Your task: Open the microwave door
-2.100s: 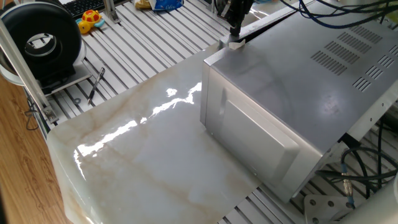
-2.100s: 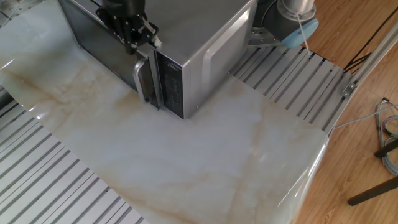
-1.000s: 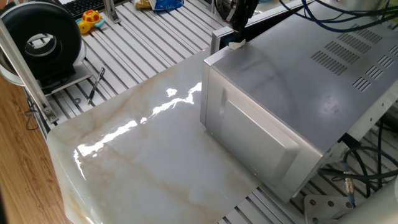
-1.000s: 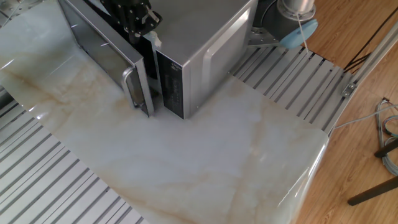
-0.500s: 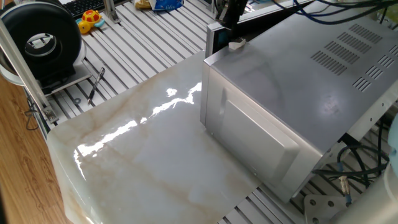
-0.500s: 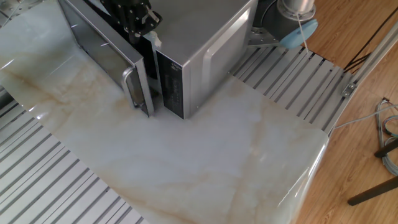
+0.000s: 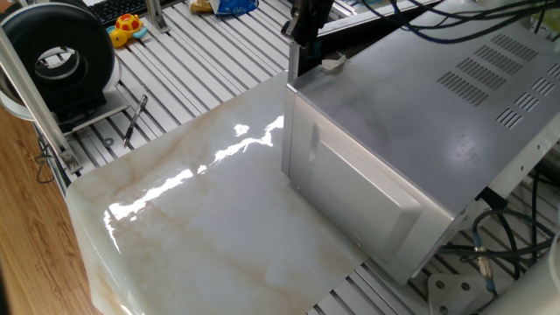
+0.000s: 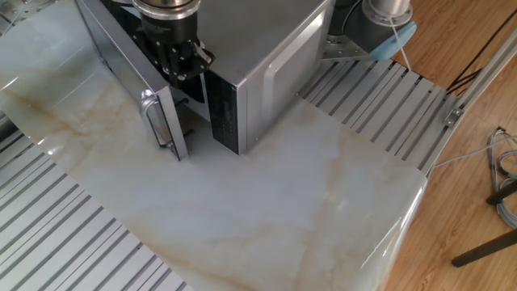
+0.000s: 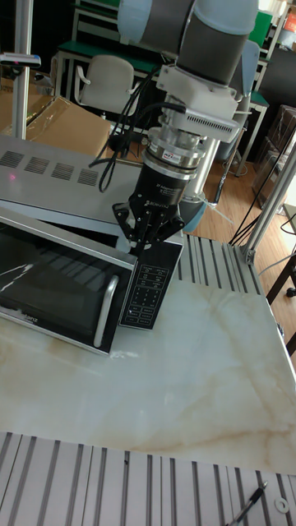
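Note:
The microwave door [image 8: 128,87] stands partly swung out from the grey microwave box [image 8: 258,48], with its silver handle [image 8: 153,121] at the free edge. Its dark glass face [image 9: 49,288] shows in the tall fixed view, beside the box's black keypad [image 9: 150,288]. My gripper [image 8: 179,63] points down into the gap between the door's free edge and the box front, and its fingers look shut. Its tips [image 9: 146,245] sit at the door's top free corner. In one fixed view only the door's thin edge [image 7: 294,61] shows, below the gripper [image 7: 306,26].
The box stands on a white marble slab [image 7: 201,219] that ends in slatted metal rails. A black round device [image 7: 57,57], a yellow toy [image 7: 127,26] and a keyboard [image 7: 122,7] lie at the far left. Cables [image 7: 499,245] hang behind the box.
The door was slightly open a moment ago and has swung steadily further out. The gripper has moved along the box front towards the keypad end, and a little down.

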Tool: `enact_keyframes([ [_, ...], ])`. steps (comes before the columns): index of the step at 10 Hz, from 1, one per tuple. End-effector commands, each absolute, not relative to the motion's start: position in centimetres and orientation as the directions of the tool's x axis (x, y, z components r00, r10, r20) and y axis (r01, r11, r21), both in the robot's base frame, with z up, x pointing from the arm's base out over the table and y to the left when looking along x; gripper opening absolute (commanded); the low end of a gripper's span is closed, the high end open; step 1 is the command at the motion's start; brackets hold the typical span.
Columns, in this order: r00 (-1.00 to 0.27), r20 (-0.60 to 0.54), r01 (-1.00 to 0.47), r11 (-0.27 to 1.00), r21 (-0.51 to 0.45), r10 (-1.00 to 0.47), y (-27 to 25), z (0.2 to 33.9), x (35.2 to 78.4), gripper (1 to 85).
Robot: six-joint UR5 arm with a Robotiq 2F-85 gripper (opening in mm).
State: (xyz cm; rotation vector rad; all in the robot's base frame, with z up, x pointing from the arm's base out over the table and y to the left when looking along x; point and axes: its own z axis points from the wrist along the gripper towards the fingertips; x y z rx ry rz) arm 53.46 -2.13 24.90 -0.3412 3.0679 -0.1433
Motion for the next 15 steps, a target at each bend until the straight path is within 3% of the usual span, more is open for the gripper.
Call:
enact_keyframes([
  [1,-0.979,-0.081,-0.179,0.981,-0.08,-0.186,-0.7,25.0,54.0,1.0],
  [3,-0.964,-0.046,-0.255,0.958,-0.13,-0.263,-3.2,25.1,54.2,1.0],
  [7,-0.889,0.003,-0.454,0.881,-0.131,-0.458,-6.3,25.1,56.3,1.0],
  [8,-0.9,0.0,-0.431,0.891,-0.142,-0.435,-6.4,25.1,56.5,1.0],
  [11,-0.956,-0.072,-0.282,0.958,-0.061,-0.286,-4.0,25.0,57.1,1.0],
  [14,-0.944,-0.055,-0.318,0.942,-0.105,-0.325,-6.1,24.5,58.1,1.0],
  [15,-0.938,-0.046,-0.34,0.937,-0.078,-0.344,-6.2,24.2,59.0,1.0],
])
